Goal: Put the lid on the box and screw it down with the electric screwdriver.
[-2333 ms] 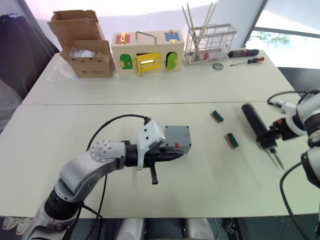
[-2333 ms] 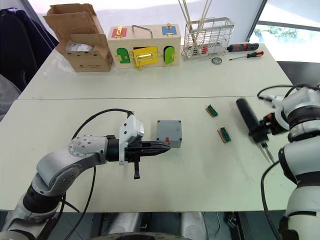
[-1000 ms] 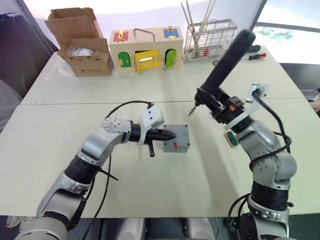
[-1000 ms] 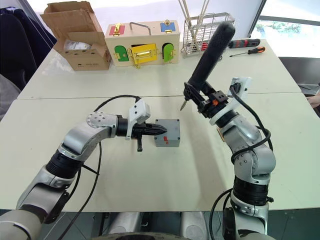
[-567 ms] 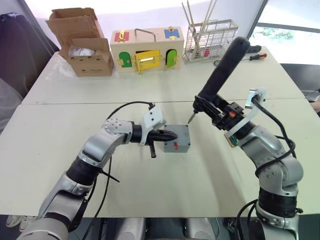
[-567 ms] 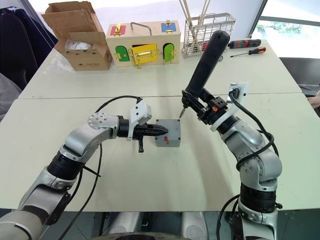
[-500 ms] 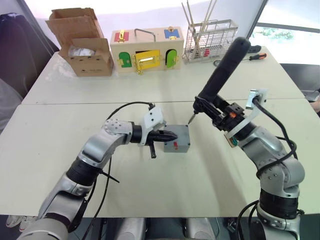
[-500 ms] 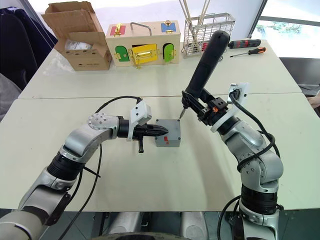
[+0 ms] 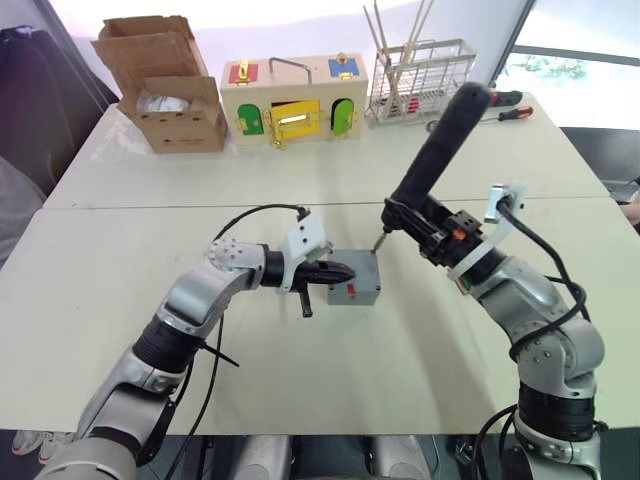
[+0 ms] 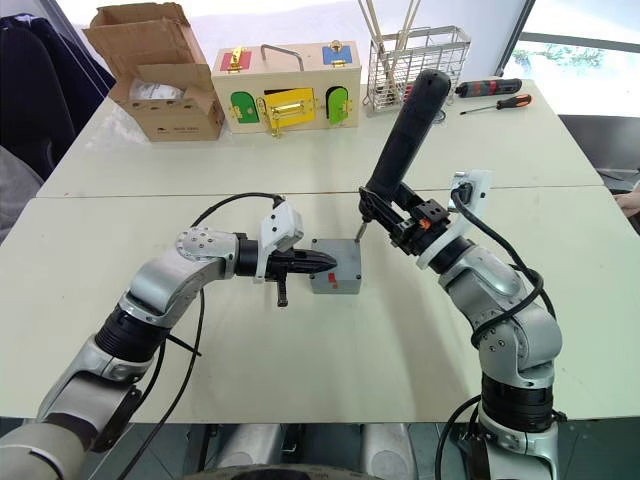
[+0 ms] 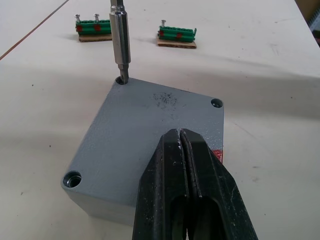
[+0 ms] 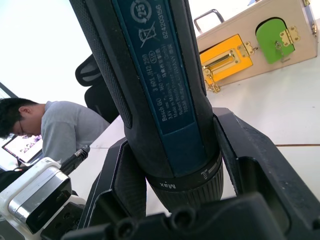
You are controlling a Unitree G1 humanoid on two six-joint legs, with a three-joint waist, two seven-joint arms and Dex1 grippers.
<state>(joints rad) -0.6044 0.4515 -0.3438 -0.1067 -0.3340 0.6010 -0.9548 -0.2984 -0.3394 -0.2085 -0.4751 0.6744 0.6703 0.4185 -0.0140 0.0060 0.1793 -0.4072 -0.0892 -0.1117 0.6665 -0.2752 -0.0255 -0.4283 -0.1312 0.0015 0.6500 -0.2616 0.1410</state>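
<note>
While left gripper (image 11: 182,150) (fingers pressed together) rests on lid (image 11: 145,130) atop box (image 9: 354,279), right gripper (image 9: 440,225) clamps screwdriver (image 9: 430,165), bit in lid's corner hole.

Left end effector (image 11: 182,150) covers the near edge of the lid (image 11: 150,130) in the left wrist view; we cannot see its fourth corner hole. Electric screwdriver (image 11: 119,40) bit cut off by the frame edge there. Box (image 9: 353,291) side mark too small to read.

The electric screwdriver (image 12: 165,90) reads "Max" — also "62420315G" (roughly).
</note>
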